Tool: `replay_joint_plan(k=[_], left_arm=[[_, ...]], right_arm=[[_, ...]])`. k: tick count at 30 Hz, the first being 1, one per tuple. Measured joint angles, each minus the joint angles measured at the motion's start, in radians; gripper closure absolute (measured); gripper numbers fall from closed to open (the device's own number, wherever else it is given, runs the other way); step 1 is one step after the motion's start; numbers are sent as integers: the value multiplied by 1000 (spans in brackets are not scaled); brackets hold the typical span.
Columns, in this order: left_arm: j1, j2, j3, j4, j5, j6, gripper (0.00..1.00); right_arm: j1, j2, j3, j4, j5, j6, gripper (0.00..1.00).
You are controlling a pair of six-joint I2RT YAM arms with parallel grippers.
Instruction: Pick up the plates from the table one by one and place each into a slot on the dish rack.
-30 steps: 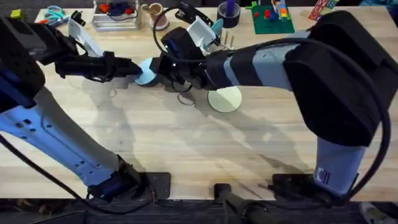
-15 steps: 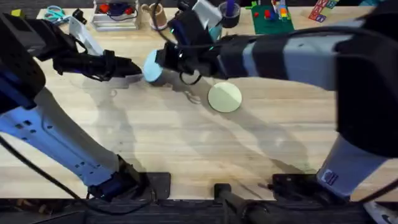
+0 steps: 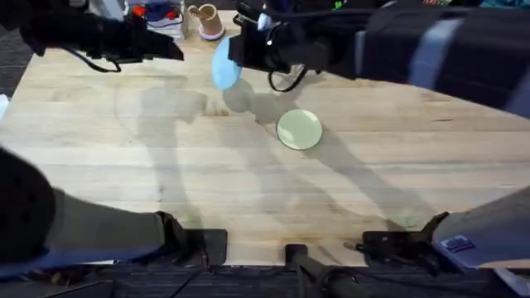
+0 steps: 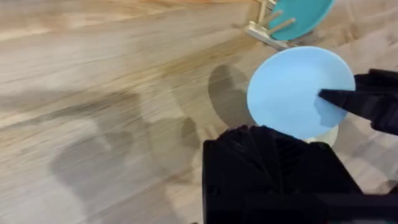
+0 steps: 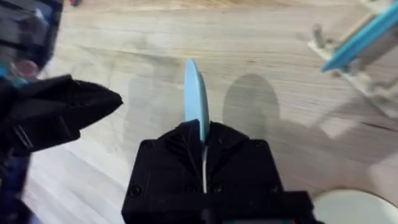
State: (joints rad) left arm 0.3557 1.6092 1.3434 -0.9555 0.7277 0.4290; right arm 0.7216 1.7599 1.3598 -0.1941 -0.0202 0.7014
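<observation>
My right gripper (image 3: pixel 235 60) is shut on the rim of the light blue plate (image 3: pixel 224 66) and holds it on edge above the table (image 3: pixel 124 165). The right wrist view shows that plate (image 5: pixel 196 99) edge-on between my fingers. My left gripper (image 3: pixel 175 51) is shut and empty, off to the left of the plate and apart from it. The cream-yellow plate (image 3: pixel 298 130) lies flat mid-table. In the left wrist view the dish rack (image 4: pixel 264 31) stands beyond the blue plate (image 4: pixel 292 87), with a teal plate (image 4: pixel 301 15) upright in it.
A tan cup (image 3: pixel 205 18) and a clear bin (image 3: pixel 153 12) stand along the table's far edge. My right arm (image 3: pixel 397 50) stretches across the back right of the table. The near half is bare wood.
The right gripper has lifted the light blue plate off the table and carried it back and to the right. The left gripper has moved up and back. The cream-yellow plate stayed put.
</observation>
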Motion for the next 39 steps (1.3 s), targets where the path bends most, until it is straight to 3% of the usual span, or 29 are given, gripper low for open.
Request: replay_joint_plan(k=[6,13,20,28,39], left_arm=[[-102,-126,0,-51,-114,-73,960],[-244,-274,0,-92,-321,-184,960],[-321,-372,0,-112,-490,-283,960],[-338,-412,0,-113,-540,-312,960],[-339,-412,0,-139,-482,-318,923]], right_arm=[[-14,-138,0,-166,28,-113,971],[-95,-280,4,-357,41,-169,971],[-120,-298,136,-631,163,-188,971],[-120,-298,294,-789,289,-198,971],[-120,-298,302,-912,365,-202,971]])
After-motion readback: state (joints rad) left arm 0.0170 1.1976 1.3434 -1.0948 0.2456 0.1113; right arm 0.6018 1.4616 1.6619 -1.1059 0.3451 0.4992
